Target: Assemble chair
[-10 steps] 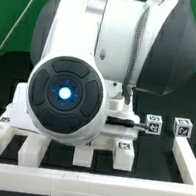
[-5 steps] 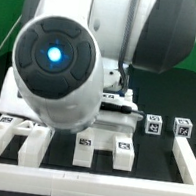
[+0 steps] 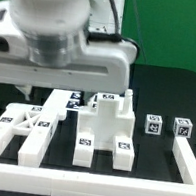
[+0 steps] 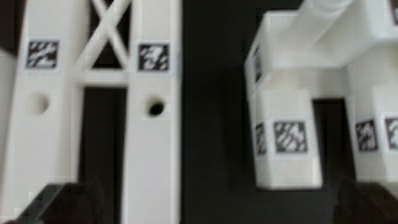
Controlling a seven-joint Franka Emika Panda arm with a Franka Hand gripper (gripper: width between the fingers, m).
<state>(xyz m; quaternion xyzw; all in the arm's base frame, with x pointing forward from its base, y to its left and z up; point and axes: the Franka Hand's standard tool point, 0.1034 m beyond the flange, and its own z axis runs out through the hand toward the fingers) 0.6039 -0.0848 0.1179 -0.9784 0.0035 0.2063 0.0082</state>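
End effector (image 4: 210, 212) fingers apart, empty, hovering above chair parts (image 3: 104, 127) lying on black table (image 3: 177, 97)

Robot arm (image 3: 56, 20) looms above parts, crowding overhead room. Narrow dark gap between crossed frame (image 3: 32, 125) and blocky seat piece (image 3: 105, 117). Narrow strip of bare table (image 3: 154, 154) between seat piece and tagged cubes (image 3: 153, 125). Front rail (image 3: 84, 185) and right rail (image 3: 183, 163) wall off low approach.

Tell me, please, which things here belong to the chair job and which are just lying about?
Chair job: cross-braced frame; chunky stepped piece; small tagged block; second small tagged block.
Not part of it: border rails; black table.
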